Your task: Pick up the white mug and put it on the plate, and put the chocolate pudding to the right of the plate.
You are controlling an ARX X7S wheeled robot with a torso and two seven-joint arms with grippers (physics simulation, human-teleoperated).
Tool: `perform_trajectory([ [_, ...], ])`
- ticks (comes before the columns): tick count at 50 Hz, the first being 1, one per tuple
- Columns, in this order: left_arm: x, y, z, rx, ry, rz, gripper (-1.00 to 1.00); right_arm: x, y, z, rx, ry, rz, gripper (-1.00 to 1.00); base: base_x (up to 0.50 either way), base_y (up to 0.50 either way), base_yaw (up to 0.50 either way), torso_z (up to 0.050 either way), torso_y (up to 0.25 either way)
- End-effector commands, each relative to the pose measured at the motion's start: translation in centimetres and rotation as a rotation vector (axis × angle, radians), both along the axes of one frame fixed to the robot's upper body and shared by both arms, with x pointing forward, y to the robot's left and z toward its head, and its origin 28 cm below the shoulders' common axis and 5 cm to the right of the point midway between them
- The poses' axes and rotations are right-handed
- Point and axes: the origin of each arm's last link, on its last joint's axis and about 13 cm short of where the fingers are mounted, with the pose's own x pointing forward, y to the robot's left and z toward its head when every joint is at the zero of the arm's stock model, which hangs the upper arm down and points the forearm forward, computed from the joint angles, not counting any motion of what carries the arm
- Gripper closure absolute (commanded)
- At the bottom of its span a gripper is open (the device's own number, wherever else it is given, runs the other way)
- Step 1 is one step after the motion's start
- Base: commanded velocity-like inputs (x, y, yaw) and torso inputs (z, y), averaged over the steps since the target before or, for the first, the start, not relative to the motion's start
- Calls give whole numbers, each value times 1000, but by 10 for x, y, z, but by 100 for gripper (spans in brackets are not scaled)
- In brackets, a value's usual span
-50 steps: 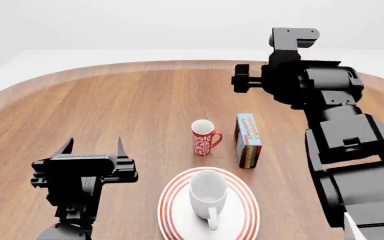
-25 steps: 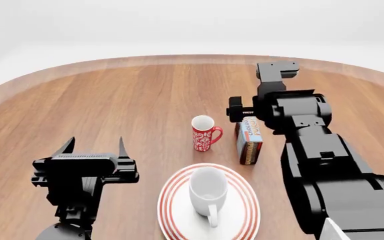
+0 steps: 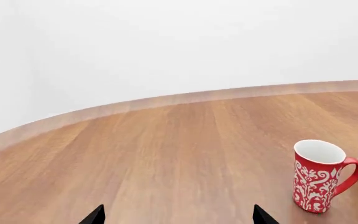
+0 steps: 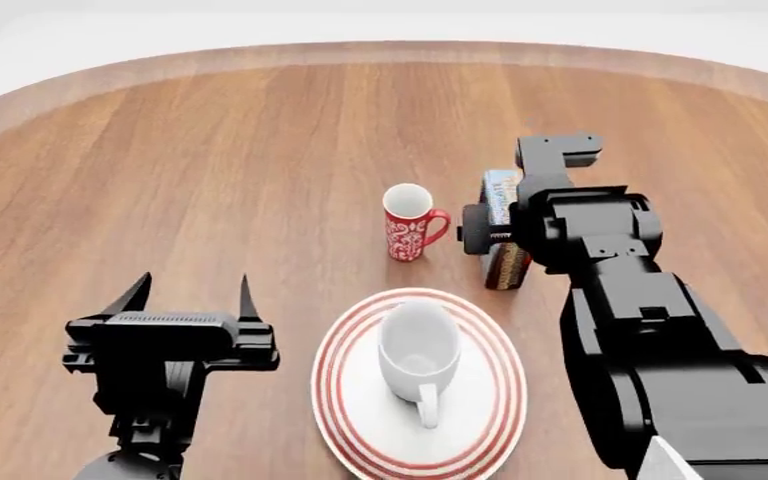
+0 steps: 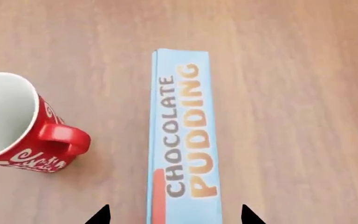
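One job is already looking done: the white mug is standing on the plate. The right claw, tips spread, is hanging over the chocolate pudding beside the red mug; next, lowering and pinching. The left claw is gaping, idle, over the desk.

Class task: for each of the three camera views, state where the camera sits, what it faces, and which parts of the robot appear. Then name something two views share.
Head view: on the robot's head, looking down over the table; shows both arms, the white mug on the plate.
Left wrist view: near the left gripper, looking level across the wood; only the tips of its jaws show.
Right wrist view: near the right gripper, looking straight down on the chocolate pudding; jaws straddle it, apart.
Shared: the red mug appears in all three.
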Motion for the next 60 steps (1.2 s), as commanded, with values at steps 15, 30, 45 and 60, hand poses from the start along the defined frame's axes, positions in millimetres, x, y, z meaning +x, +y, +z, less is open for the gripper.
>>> perform_trajectory([
  [15,-1,1,0,-25,-3,-2,-100,-1,1,-5,-18,19,-9,100,0,0,0,0,-105],
  [30,0,2,0,-31,15,-14,-100,-1,1,-2,-28,11,-12,100,0,0,0,0,28],
  [45,-1,2,1,-31,8,-18,-100,0,-5,3,-39,7,-24,100,1,0,0,0,250],
  [60,-1,4,4,-42,-7,6,-100,2,-38,44,31,-55,-37,100,0,0,0,0,96],
])
